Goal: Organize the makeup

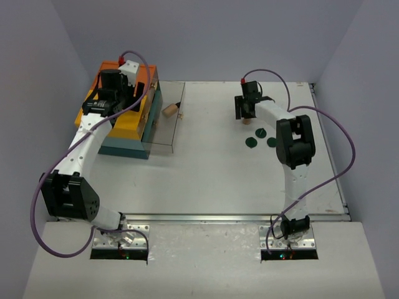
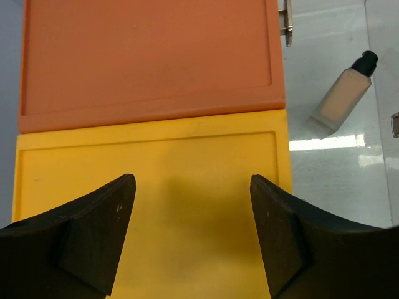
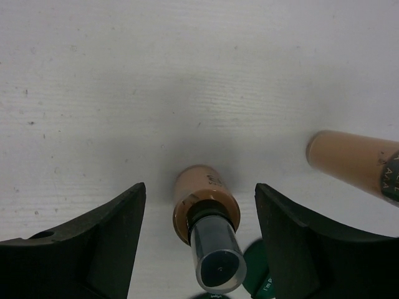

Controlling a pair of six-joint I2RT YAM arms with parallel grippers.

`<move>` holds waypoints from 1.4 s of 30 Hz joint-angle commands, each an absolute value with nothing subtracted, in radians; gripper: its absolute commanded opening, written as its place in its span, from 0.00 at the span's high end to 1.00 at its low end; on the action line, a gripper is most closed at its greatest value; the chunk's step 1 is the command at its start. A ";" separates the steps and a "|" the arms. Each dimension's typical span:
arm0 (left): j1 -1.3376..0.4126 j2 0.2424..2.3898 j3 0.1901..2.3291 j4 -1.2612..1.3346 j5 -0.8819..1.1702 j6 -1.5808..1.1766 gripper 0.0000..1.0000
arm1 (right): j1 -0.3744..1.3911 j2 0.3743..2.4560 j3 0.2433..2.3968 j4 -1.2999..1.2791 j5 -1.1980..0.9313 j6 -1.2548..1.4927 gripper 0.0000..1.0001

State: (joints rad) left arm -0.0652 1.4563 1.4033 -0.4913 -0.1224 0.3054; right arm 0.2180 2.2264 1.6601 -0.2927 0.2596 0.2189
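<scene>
My left gripper [image 2: 192,187] hangs right over the drawer box [image 1: 132,121], above its yellow top, with the orange top just beyond. Its jaws stand apart with nothing between them, so it is released.

Just off the right side of the drawer box lies a clear tray [image 1: 163,134], touching the box's edge as far as I can tell. A tan bottle [image 1: 169,110] with a black cap rests on its side in that tray, near the far end. The left wrist camera shows the same bottle at the upper right, cap pointing away from the box.

My right gripper [image 3: 199,190] is well to the right of the drawer box, on the far part of the white table [image 1: 212,180]. Its fingers [image 3: 112,237] straddle a brown bottle [image 3: 202,199] with a dark cap, the cap end toward the camera. I see bare table on both sides of the bottle, so the jaws are spread around it and not clamped on it.

A second tan tube [image 3: 349,159] lies just beside that bottle, on the side away from the drawer box. Three dark green discs [image 1: 261,132] sit on the table close to this gripper, also far from the drawer box and nearer the arm bases.
</scene>
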 commanded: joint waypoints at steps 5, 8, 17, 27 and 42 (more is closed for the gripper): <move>-0.037 1.401 1.371 -0.397 -0.035 0.276 0.28 | 0.209 2.243 1.693 -0.258 0.270 0.252 0.55; -0.037 1.371 1.316 -0.375 -0.033 0.277 0.28 | 0.210 2.234 1.676 -0.240 0.285 0.260 0.85; -0.035 1.317 1.244 -0.340 -0.004 0.239 0.28 | 0.246 1.947 1.490 -0.169 0.138 0.285 1.00; -0.032 1.236 1.224 -0.327 0.007 0.275 0.23 | 0.538 1.643 1.336 0.122 -0.360 0.288 1.00; 0.064 1.198 1.172 -0.328 0.005 0.322 0.21 | 0.795 2.031 1.773 0.031 -0.327 0.361 1.00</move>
